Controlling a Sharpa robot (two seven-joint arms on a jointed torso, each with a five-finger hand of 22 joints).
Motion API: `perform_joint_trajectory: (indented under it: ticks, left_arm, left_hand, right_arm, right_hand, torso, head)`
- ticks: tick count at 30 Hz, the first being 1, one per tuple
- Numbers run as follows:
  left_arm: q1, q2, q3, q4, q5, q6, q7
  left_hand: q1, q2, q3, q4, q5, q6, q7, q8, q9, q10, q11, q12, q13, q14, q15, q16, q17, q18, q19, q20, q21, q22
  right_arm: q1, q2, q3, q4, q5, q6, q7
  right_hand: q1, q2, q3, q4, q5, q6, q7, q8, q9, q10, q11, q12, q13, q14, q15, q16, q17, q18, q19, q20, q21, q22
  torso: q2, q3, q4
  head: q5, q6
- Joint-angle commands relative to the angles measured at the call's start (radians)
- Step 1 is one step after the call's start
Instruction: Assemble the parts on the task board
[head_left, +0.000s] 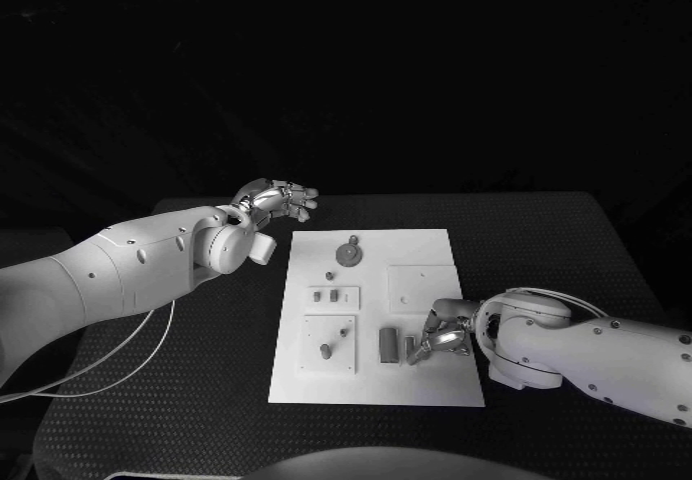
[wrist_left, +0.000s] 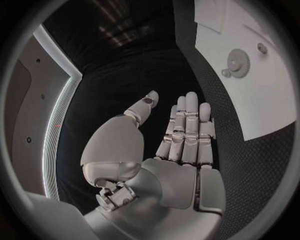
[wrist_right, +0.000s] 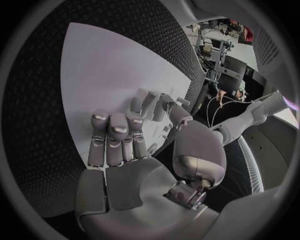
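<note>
A black textured table (head_left: 577, 250) is seen under dim light, with a dark background behind it. The white task board (head_left: 433, 390) lies flat at the table's middle, long side running near to far. On it, a round gear-like part (head_left: 349, 256) sits at the far end, two small parts (head_left: 326, 296) stand side by side in the left middle plate, two small parts lie in the near-left plate, and a dark oblong part (head_left: 388, 345) lies near the board's near-right area.

The right hand (head_left: 437, 338) is placed over the board's near-right portion, just right of the oblong part, fingers bent down toward the board. In the right wrist view the fingers (wrist_right: 115, 132) are held together, tips well above the board surface; whether a part is pinched cannot be told.

The left hand (head_left: 274, 202) is held off the board, beyond its far-left corner. In the left wrist view its fingers (wrist_left: 187, 125) are extended, nothing grasped.
</note>
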Motion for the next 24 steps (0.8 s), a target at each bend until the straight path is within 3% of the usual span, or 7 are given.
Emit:
perform_joint_trajectory:
  ticks: [1, 7, 12, 24]
  left_arm:
    - [0.001, 0.001, 0.001, 0.003, -0.003, 0.015, 0.005]
    - [0.001, 0.0, 0.001, 0.004, -0.003, 0.015, 0.005]
    - [0.001, 0.0, 0.001, 0.004, -0.003, 0.016, 0.005]
    - [0.001, 0.0, 0.0, 0.003, -0.004, 0.016, 0.004]
  left_hand:
    - [-0.001, 0.001, 0.0, 0.006, -0.001, -0.007, 0.0, 0.005, -0.001, -0.006, -0.001, 0.006, -0.001, 0.0, 0.006, -0.005, 0.002, 0.014, -0.003, 0.0, -0.006, 0.002]
    - [0.0, 0.001, 0.0, 0.006, -0.001, -0.007, 0.0, 0.005, -0.002, -0.006, -0.001, 0.006, -0.001, 0.0, 0.006, -0.006, 0.002, 0.014, -0.003, 0.0, -0.006, 0.002]
    - [0.0, 0.001, 0.0, 0.006, -0.001, -0.007, 0.0, 0.006, -0.002, -0.006, -0.001, 0.006, -0.001, 0.0, 0.006, -0.006, 0.002, 0.014, -0.003, 0.0, -0.007, 0.002]
    - [0.0, 0.001, 0.0, 0.007, -0.001, -0.007, 0.0, 0.006, -0.002, -0.006, -0.001, 0.006, -0.001, 0.0, 0.006, -0.006, 0.003, 0.014, -0.003, 0.0, -0.007, 0.003]
  right_arm:
    - [-0.004, -0.002, -0.001, 0.0, -0.055, 0.062, 0.018]
    - [-0.013, 0.0, -0.001, 0.005, -0.063, 0.072, 0.018]
    - [-0.015, 0.003, -0.001, -0.003, -0.076, 0.048, 0.011]
    - [-0.017, 0.018, -0.001, -0.023, -0.105, 0.03, -0.011]
  right_hand:
    - [0.026, 0.007, -0.01, -0.02, -0.005, -0.008, -0.002, 0.005, 0.002, -0.008, -0.001, -0.006, 0.002, -0.006, -0.004, -0.006, 0.001, 0.024, -0.008, 0.0, 0.0, -0.001]
    - [0.054, 0.02, -0.036, -0.036, -0.005, -0.009, -0.002, 0.007, 0.003, -0.008, -0.001, -0.006, 0.004, -0.008, -0.004, -0.007, 0.002, 0.024, -0.012, 0.002, 0.0, -0.002]
    - [0.054, 0.03, -0.045, -0.033, -0.005, -0.007, -0.002, 0.008, 0.004, -0.007, -0.001, -0.006, 0.004, -0.007, -0.004, -0.007, 0.003, 0.024, -0.011, 0.003, 0.0, -0.003]
    - [0.026, 0.116, -0.072, -0.03, -0.005, 0.007, -0.009, 0.013, 0.003, 0.006, -0.008, -0.006, 0.004, 0.002, -0.004, -0.005, 0.004, 0.024, -0.005, 0.002, 0.002, -0.007]
  torso:
    - [0.0, 0.0009, -0.0001]
    - [0.0, 0.0003, 0.0011]
    - [0.0, 0.0003, 0.0017]
    - [0.001, -0.0011, 0.0037]
  head:
    - [-0.001, 0.0]
    - [-0.004, 0.0]
    - [-0.005, 0.0]
    - [-0.004, -0.003]
